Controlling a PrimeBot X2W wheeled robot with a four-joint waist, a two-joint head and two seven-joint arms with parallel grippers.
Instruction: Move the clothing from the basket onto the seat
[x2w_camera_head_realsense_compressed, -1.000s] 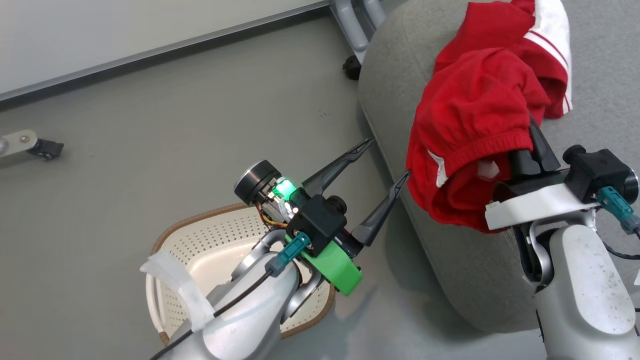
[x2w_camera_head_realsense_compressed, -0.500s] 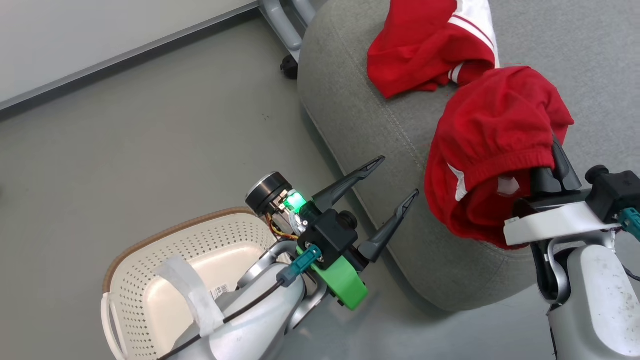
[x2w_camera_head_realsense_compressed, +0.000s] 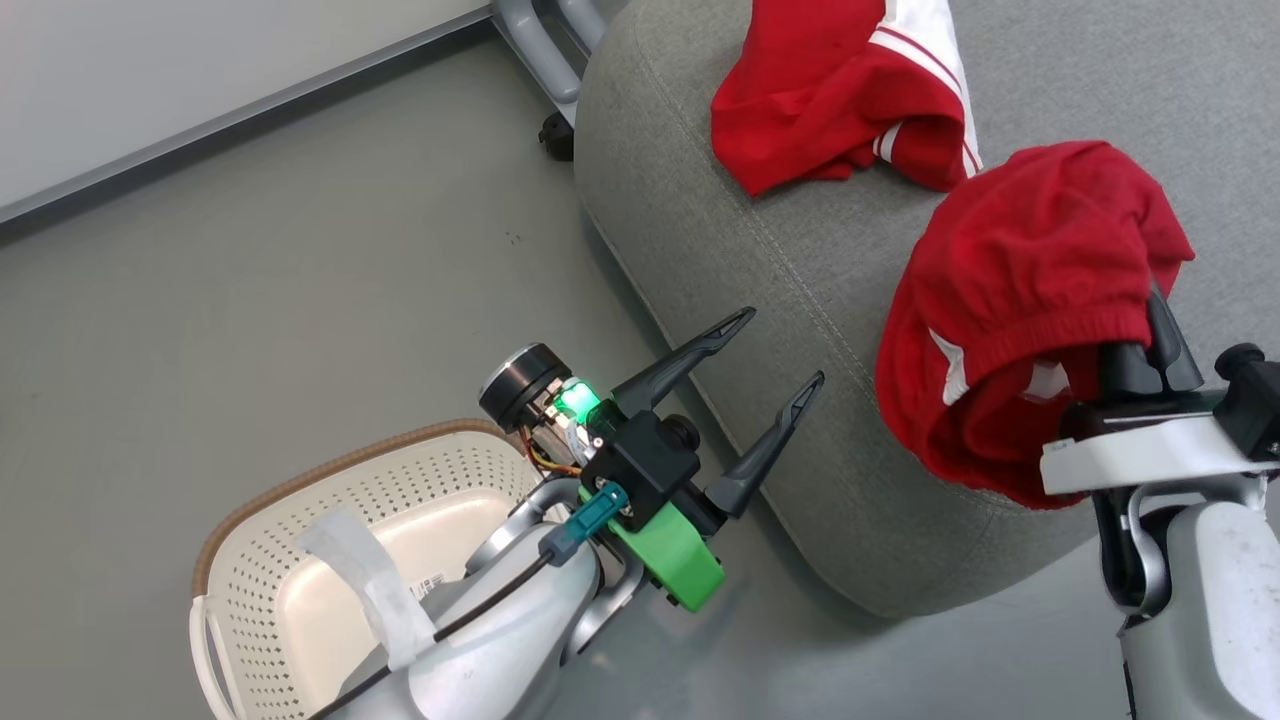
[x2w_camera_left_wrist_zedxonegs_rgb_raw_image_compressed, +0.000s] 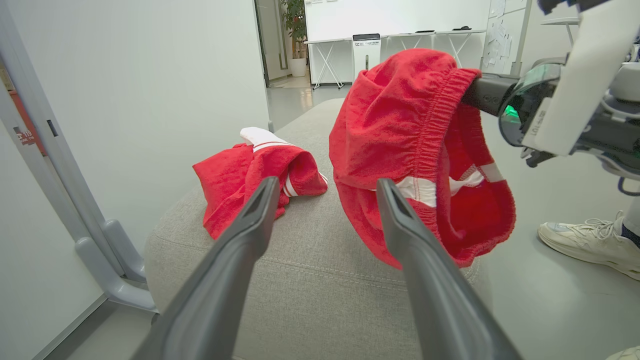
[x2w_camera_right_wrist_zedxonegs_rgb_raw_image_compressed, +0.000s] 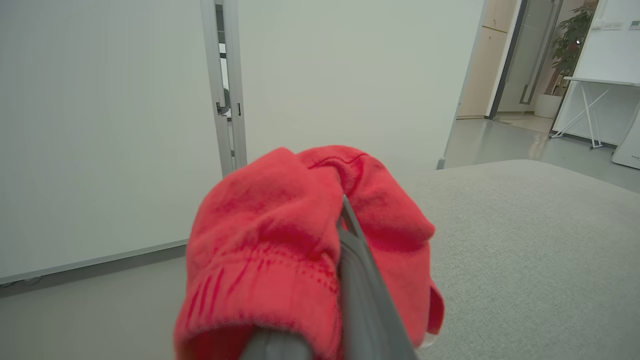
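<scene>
In the head view, we are holding our left gripper (x2w_camera_head_realsense_compressed: 780, 348) with its fingers over the left edge of the seat (x2w_camera_head_realsense_compressed: 760, 250). Its two fingers are spreading wide with nothing between them. The basket is sitting on the floor at lower left. Our right gripper (x2w_camera_head_realsense_compressed: 1150, 345) is pinching the elastic waist of the shorts (x2w_camera_head_realsense_compressed: 1020, 260), which are hanging over the seat's rounded front edge. The jersey (x2w_camera_head_realsense_compressed: 830, 100) is lying crumpled on the seat further back.

In the left wrist view, we are looking between the parted fingers at the jersey resting on the cushion and the shorts dangling from the right gripper. We cannot tell whether their hem is touching the fabric. A person's shoe (x2w_camera_left_wrist_zedxonegs_rgb_raw_image_compressed: 585, 240) is standing on the floor at right.

In the right wrist view, the fingers are pressing together with the shorts bunched over them.
</scene>
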